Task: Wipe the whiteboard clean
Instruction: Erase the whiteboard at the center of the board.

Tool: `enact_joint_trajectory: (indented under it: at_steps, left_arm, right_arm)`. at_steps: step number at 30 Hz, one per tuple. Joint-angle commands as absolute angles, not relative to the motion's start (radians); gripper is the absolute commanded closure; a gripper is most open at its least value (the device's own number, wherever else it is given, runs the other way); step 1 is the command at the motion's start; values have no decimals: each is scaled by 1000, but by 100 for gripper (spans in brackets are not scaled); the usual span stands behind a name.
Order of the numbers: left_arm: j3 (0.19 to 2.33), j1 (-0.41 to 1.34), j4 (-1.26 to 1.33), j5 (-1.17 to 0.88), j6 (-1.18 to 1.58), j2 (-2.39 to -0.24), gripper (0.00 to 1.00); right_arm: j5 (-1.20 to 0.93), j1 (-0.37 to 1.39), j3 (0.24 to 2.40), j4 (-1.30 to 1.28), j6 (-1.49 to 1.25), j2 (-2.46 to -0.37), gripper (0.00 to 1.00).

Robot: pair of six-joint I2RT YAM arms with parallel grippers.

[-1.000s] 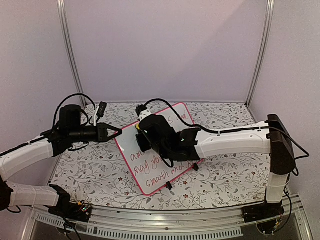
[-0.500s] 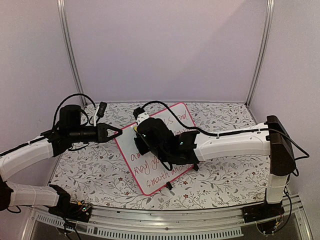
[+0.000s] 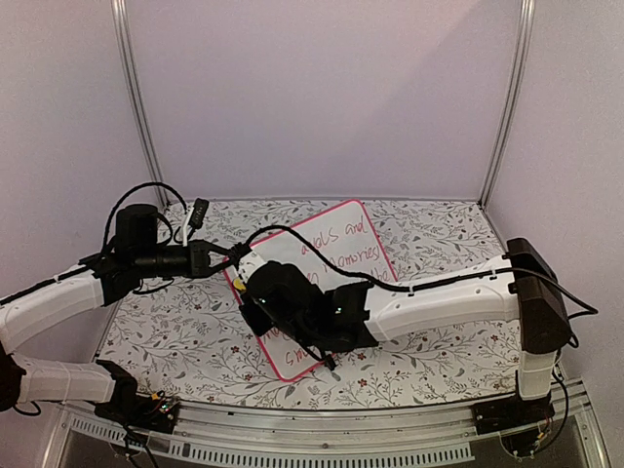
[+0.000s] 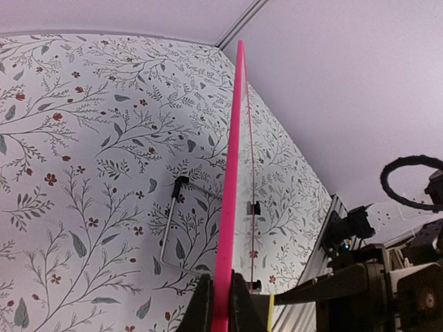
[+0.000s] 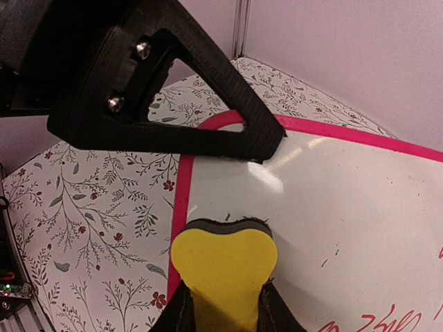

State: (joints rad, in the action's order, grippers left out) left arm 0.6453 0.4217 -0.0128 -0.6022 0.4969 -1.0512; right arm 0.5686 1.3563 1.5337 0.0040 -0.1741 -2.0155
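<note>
And there went the right arm: in the space of a second it had swept from the upper middle of the whiteboard point(image 3: 353, 246) down and across to the board's left edge, carrying the yellow eraser point(image 5: 223, 266) with it. The right claw point(image 5: 221, 304) was clamped on that eraser, whose front edge pressed on bare white just inside the pink frame. That sweep uncovered the red writing point(image 3: 341, 244) at the upper right, untouched, and more red script point(image 5: 374, 318) showed by the eraser, so the wiping looked far from done. The board itself sat slantwise in the middle of the flowered counter point(image 3: 166, 331); whether flat or propped on its black clip feet point(image 4: 255, 207), I could not tell. The left claw point(image 4: 221, 304) was pinched together on the frame at the left edge, steadying it. Watch that corner: the left claw's black finger point(image 5: 173, 104) hung just beside the eraser, so a further stroke that way risked a knock. The right arm's black cable point(image 3: 292, 234) looped over the board, and the arm hid its middle.
</note>
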Motion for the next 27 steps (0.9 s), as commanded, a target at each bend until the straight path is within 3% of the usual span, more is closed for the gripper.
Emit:
enact_joint_trajectory:
  at_steps: [1, 11, 18, 27]
  left_arm:
    - [643, 446, -17, -588, 473, -1049, 100]
    - [644, 445, -16, -589, 471, -1050, 100]
    - [643, 445, -16, -586, 473, -1046, 100]
    - [642, 447, -17, -585, 473, -1046, 100]
  right_arm:
    - [533, 1373, 1574, 22, -137, -2041, 75]
    - [562, 1368, 1485, 75, -125, -1817, 74]
    - [606, 1273, 1384, 39, -140, -1645, 74]
    - [420, 1071, 1224, -53, -262, -1527, 74]
